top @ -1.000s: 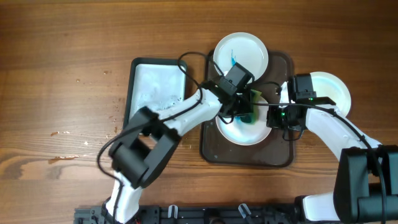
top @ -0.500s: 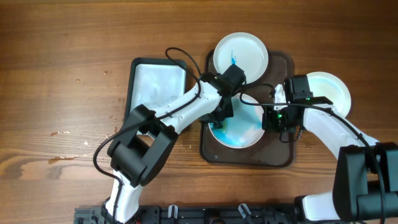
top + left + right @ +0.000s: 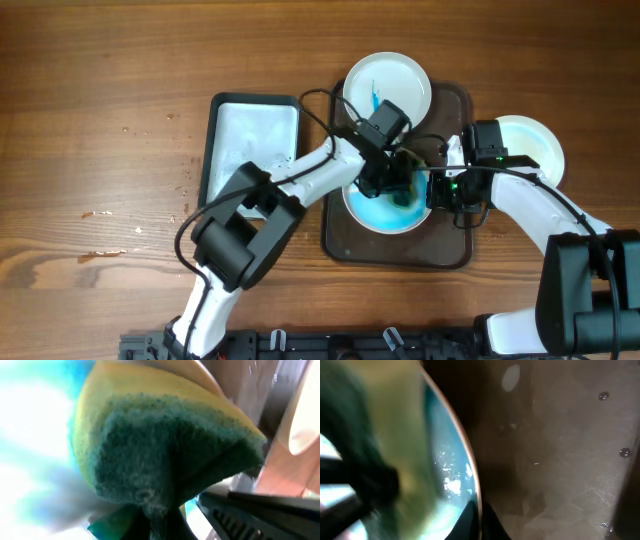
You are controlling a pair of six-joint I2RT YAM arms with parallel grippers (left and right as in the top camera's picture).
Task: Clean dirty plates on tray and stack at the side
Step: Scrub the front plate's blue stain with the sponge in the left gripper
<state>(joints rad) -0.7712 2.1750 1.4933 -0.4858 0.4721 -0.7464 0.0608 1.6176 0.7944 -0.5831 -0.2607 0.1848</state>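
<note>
Scrubbing hard, the left gripper (image 3: 396, 184), clamping a yellow-green sponge (image 3: 165, 445), risked tearing the blue-smeared white plate (image 3: 368, 214) from the rim-pinching right gripper (image 3: 434, 190).

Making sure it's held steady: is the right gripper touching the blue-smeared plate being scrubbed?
Touching. In the right wrist view the rim of the plate runs down between the fingers of the right gripper, which pinch it at the bottom edge.
</note>
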